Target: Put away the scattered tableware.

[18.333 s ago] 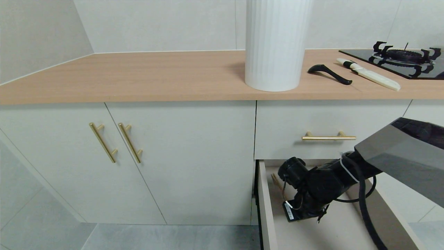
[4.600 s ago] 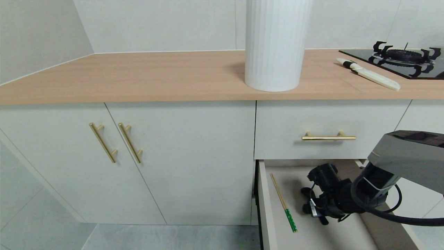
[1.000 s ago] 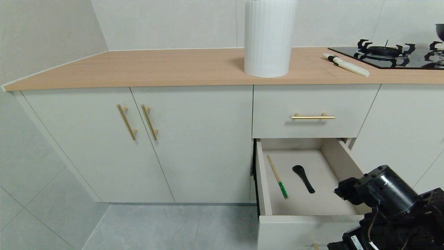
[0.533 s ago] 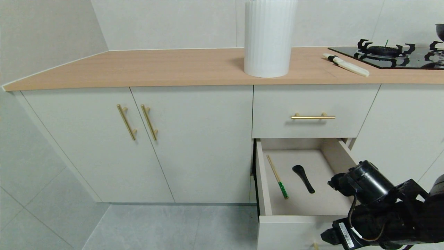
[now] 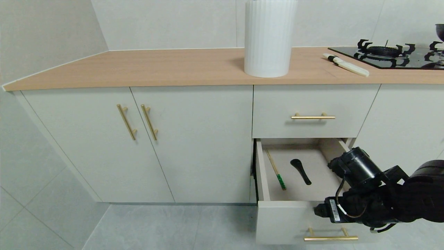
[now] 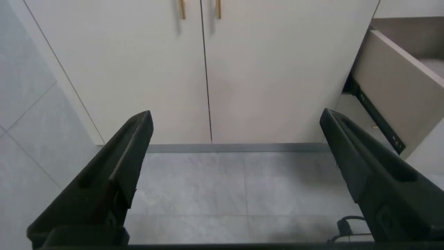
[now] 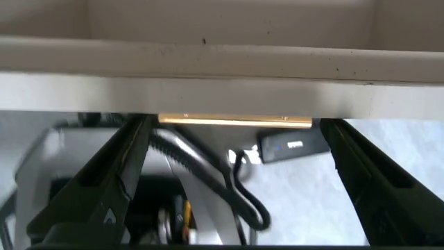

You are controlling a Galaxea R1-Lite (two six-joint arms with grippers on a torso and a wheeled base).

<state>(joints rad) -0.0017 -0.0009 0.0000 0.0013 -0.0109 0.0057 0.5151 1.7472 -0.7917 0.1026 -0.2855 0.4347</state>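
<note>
The drawer (image 5: 284, 218) just ahead of my released right claw (image 7: 236, 139) has slid partway shut. The knife (image 5: 345, 64), well above it, isn't stowed.

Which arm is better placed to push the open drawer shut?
Probably right: the right gripper sits at the drawer front by its handle; the left gripper faces the floor before the cabinet doors.

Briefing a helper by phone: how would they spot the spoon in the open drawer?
Below the wooden countertop, under the tall white container, one drawer stands open. The spoon lies on its floor, right of the chopsticks. It is short and all black with a rounded bowl; the chopsticks are thin pale sticks with green ends.
</note>
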